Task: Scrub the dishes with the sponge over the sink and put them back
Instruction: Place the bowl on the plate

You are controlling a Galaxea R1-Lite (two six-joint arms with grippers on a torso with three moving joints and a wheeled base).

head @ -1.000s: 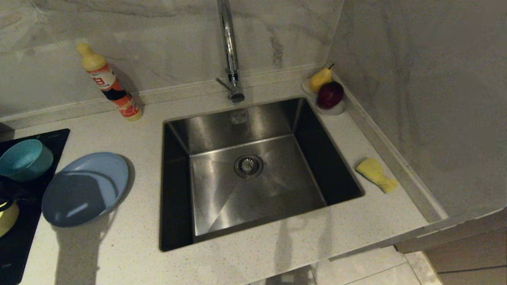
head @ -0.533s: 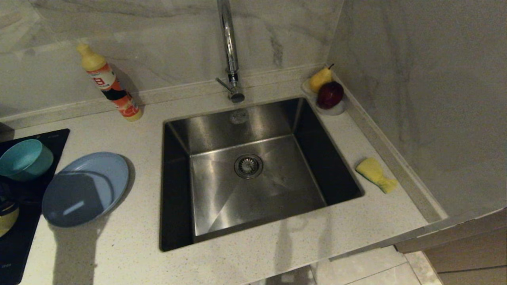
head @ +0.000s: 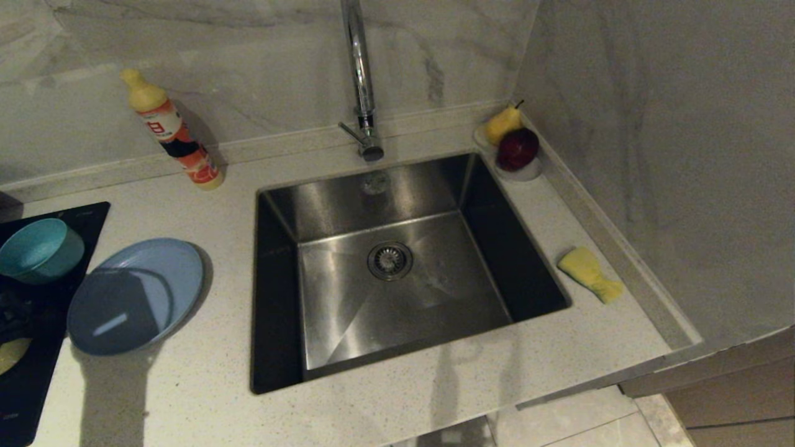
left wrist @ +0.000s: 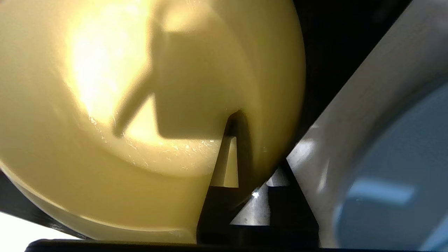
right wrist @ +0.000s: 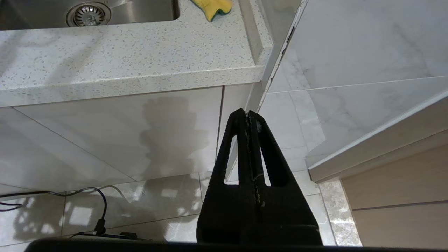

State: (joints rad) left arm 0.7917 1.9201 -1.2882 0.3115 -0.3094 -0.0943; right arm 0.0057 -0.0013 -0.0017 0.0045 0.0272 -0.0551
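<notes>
While pinching the yellow bowl's (left wrist: 147, 105) rim with the left claw (left wrist: 245, 164) at the worktop's left edge: just starting; sponge (head: 589, 273) untouched, nothing scrubbed.

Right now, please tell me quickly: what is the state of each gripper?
Left gripper: closed on the rim of the yellow bowl.
Right gripper: closed, empty, parked below the counter edge.

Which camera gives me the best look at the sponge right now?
Head view: the whole sponge lies unobstructed on the counter, right of the sink. The right wrist view catches only part of it at the frame edge; the left wrist view shows none.
</notes>
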